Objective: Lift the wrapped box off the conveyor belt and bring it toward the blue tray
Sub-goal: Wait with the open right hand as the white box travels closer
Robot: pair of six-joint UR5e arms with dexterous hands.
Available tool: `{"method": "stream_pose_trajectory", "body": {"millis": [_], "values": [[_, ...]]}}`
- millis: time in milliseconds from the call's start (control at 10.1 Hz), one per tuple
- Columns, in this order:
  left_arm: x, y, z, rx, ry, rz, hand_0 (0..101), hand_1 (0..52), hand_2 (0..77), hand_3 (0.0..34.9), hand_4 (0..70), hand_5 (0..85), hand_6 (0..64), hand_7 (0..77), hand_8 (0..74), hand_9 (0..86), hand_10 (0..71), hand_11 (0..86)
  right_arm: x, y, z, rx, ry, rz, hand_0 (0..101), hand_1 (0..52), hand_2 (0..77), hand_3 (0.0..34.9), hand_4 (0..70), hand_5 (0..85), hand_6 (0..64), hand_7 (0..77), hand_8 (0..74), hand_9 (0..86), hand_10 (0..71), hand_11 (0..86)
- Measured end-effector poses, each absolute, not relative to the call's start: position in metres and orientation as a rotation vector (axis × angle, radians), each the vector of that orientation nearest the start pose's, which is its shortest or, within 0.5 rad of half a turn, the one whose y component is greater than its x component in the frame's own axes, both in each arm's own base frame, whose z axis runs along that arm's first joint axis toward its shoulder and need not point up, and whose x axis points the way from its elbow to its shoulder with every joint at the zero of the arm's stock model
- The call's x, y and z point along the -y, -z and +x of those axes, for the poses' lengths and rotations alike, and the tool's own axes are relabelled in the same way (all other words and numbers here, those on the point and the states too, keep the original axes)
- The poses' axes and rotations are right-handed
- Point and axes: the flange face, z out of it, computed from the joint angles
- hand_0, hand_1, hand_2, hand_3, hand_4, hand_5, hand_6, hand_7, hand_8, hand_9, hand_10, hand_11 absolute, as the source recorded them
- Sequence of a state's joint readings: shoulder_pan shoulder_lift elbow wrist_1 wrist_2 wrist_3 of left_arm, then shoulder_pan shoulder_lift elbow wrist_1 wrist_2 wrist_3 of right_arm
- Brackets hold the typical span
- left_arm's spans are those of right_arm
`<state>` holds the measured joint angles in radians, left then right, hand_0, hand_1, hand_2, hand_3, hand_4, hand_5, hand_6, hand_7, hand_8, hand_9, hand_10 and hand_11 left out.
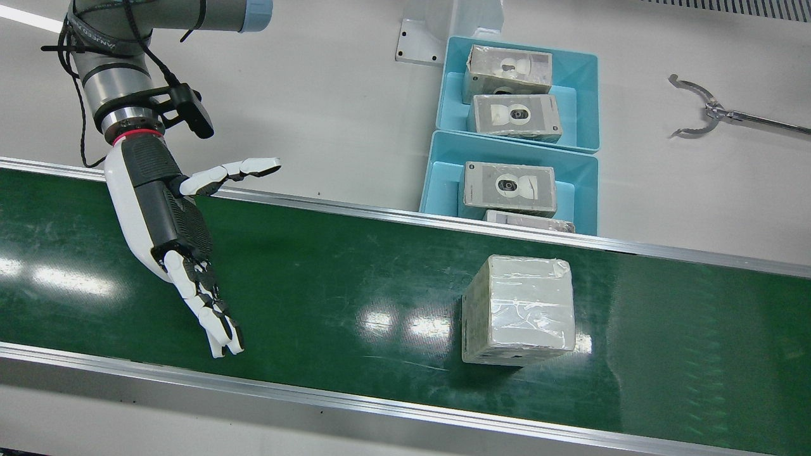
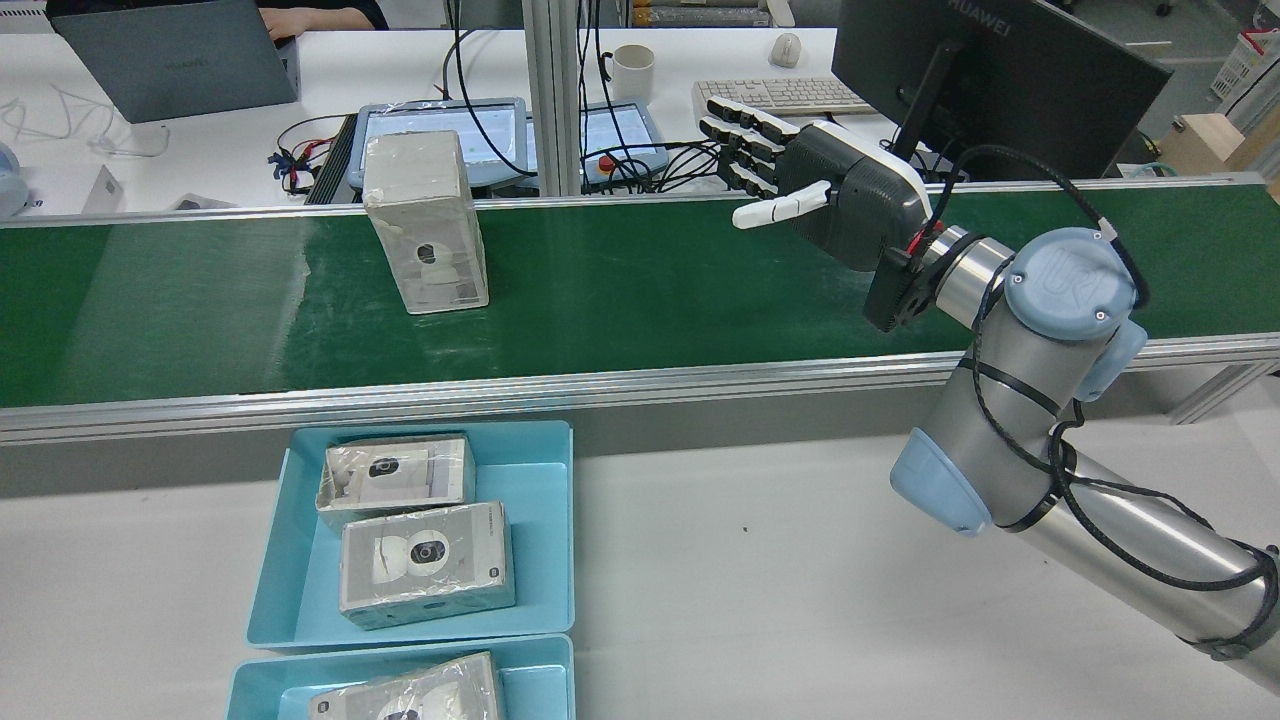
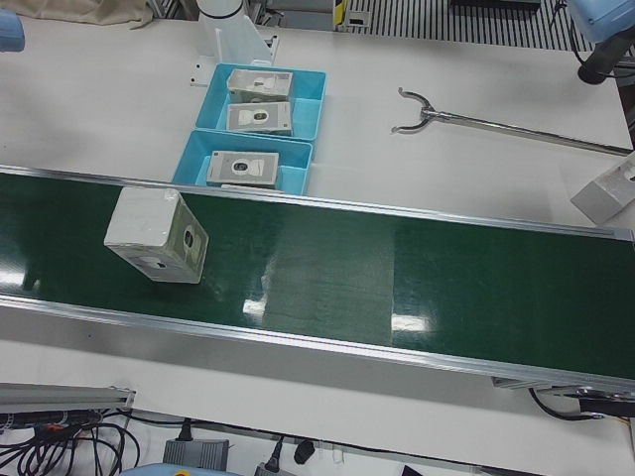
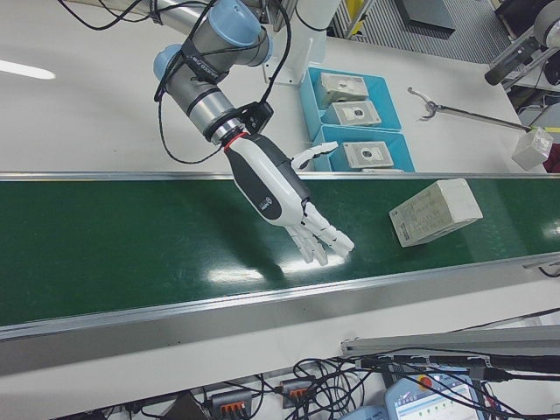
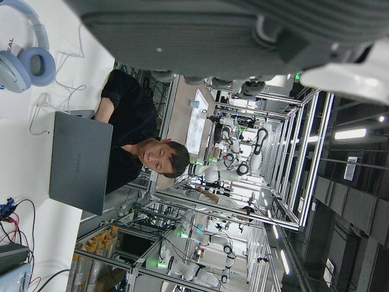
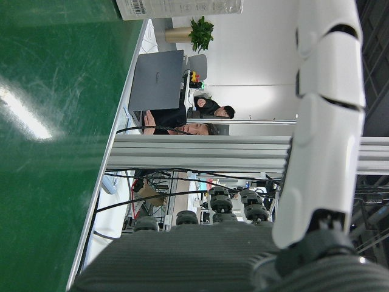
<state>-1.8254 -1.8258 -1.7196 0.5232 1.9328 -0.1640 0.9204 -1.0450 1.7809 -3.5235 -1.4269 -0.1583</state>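
Currently the wrapped box [image 1: 518, 310] stands upright on the green conveyor belt [image 1: 329, 278], untouched, on the stretch just in front of the blue tray [image 1: 443, 177] (two blue trays sit side by side off the belt, each holding wrapped boxes). Right hand [image 1: 184, 244] hovers over the belt well apart from the box, fingers [image 1: 209, 307] spread and straight, thumb out, holding nothing. Left hand [image 5: 243, 36] shows only as a dark edge in its own camera; whether it is spread or closed cannot be told. A metal grabber tool [image 1: 703, 114] lies on the white table.
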Motion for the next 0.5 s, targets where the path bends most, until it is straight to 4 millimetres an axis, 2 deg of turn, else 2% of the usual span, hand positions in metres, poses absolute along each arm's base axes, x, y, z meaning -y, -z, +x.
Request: {"method": "stream_pose_trajectory", "body": {"millis": [298, 497], "values": [[0.5061, -0.5297, -0.2330, -2.117, 2.394, -0.338, 0, 0.0, 0.5, 0.0, 0.0, 1.1, 0.0, 0.0, 0.0, 0.0, 0.0, 0.0, 0.5919, -0.3270, -0.2653, -2.841, 1.938, 0.563, 47, 13.1, 12.5, 9.3, 0.5, 8.2, 0.0, 1.1, 0.0, 1.1, 0.0, 1.1], [0.5061, -0.5298, -0.2330, -2.117, 2.394, -0.338, 0, 0.0, 0.5, 0.0, 0.0, 1.1, 0.0, 0.0, 0.0, 0.0, 0.5, 0.0, 0.5928, -0.3283, -0.2676, -2.839, 1.945, 0.565, 46, 13.1, 12.5, 10.3, 0.5, 8.2, 0.0, 1.1, 0.0, 1.1, 0.0, 1.1]]}}
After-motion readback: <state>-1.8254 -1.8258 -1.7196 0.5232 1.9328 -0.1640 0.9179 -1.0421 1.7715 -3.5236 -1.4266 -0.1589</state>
